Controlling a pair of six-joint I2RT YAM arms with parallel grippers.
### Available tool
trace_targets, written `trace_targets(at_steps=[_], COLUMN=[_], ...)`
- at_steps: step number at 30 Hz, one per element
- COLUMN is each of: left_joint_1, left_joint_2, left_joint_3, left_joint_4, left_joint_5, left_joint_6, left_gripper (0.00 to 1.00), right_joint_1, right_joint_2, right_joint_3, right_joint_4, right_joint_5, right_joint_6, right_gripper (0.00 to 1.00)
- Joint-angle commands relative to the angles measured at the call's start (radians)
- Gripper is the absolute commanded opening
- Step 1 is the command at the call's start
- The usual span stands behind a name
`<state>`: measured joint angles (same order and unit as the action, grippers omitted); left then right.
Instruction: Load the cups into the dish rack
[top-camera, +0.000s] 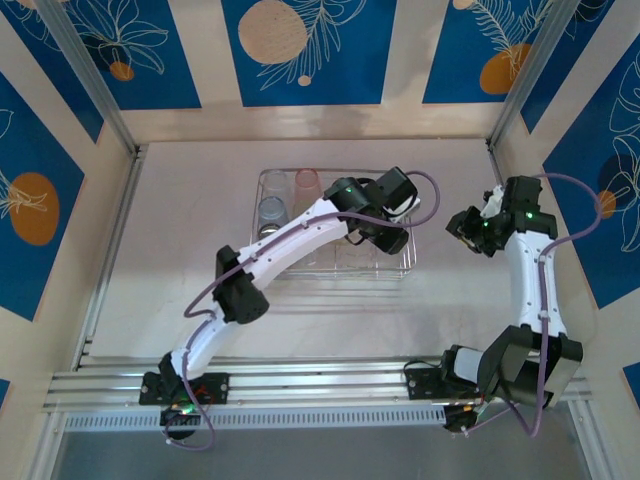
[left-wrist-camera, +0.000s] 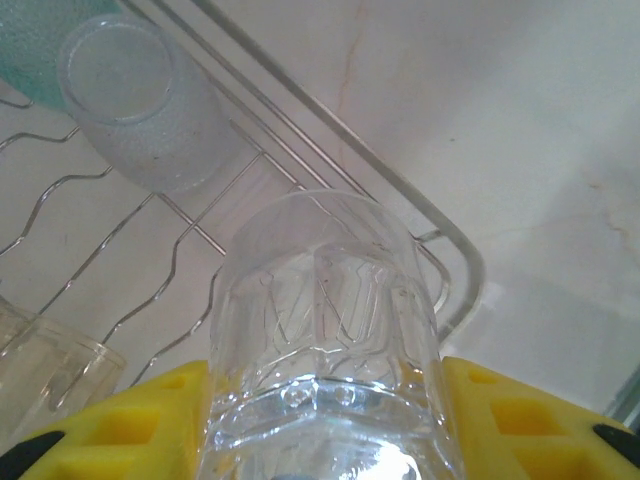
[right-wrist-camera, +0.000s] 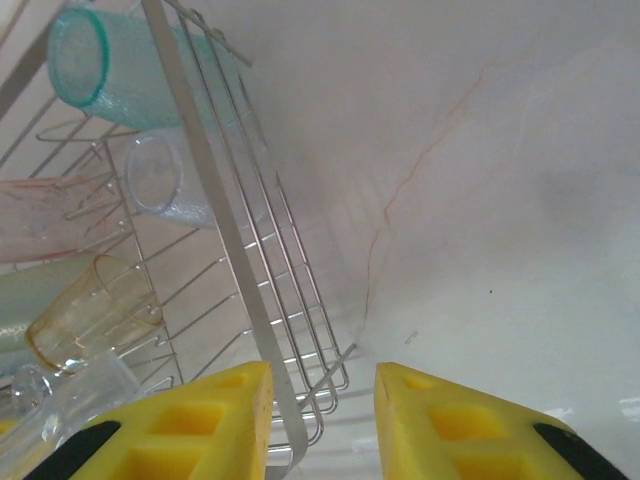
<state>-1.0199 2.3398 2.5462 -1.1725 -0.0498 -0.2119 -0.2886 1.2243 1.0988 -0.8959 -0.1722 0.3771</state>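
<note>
The silver wire dish rack (top-camera: 408, 266) sits mid-table. In the top view a clear cup (top-camera: 274, 185), a pink cup (top-camera: 306, 182) and a bluish cup (top-camera: 271, 210) stand at its left end. My left gripper (left-wrist-camera: 325, 400) is shut on a clear ribbed cup (left-wrist-camera: 325, 290), held over the rack's corner (left-wrist-camera: 465, 270), close to a frosted cup (left-wrist-camera: 140, 100). My right gripper (right-wrist-camera: 323, 375) is open and holds nothing, just outside the rack's wire side (right-wrist-camera: 290, 290). Inside lie a teal cup (right-wrist-camera: 110, 65), a frosted clear cup (right-wrist-camera: 165, 180), a pink cup (right-wrist-camera: 50, 215) and an amber cup (right-wrist-camera: 95, 310).
My left arm (top-camera: 300, 235) stretches across the rack from the near left. The right arm (top-camera: 525, 260) stands close to the right wall. Bare pale tabletop (top-camera: 190, 230) surrounds the rack, and an aluminium rail (top-camera: 320, 385) runs along the near edge.
</note>
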Motion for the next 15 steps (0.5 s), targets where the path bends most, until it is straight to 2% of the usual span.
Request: trace_targets(at_steps=[1,5,10,15], left_joint_1=[-0.003,-0.005,-0.005,-0.005], left_joint_2=[0.045,0.082,0.089,0.071], left_joint_3=[0.066,0.066,0.065,0.046], left_joint_4=[-0.057,-0.039,-0.025,-0.022], left_joint_5=[-0.062,-0.101,-0.134,-0.147], left_joint_6=[-0.03,-0.042,-0.049,-0.045], left_gripper=[0.0,0.0,0.0,0.0], right_joint_1=[-0.002,0.004,0.066,0.178], right_joint_2=[-0.029,-0.028,0.066,0.247], right_joint_3=[-0.054,-0.092,-0.074,0.071], right_joint_4=[0.023,0.059,0.151,0.126], right_joint_5=[-0.038,-0.049,-0.065,0.039], right_joint_6=[0.018,0.039,0.062,0.016], right_gripper=[0.32,0.36,0.38,0.42])
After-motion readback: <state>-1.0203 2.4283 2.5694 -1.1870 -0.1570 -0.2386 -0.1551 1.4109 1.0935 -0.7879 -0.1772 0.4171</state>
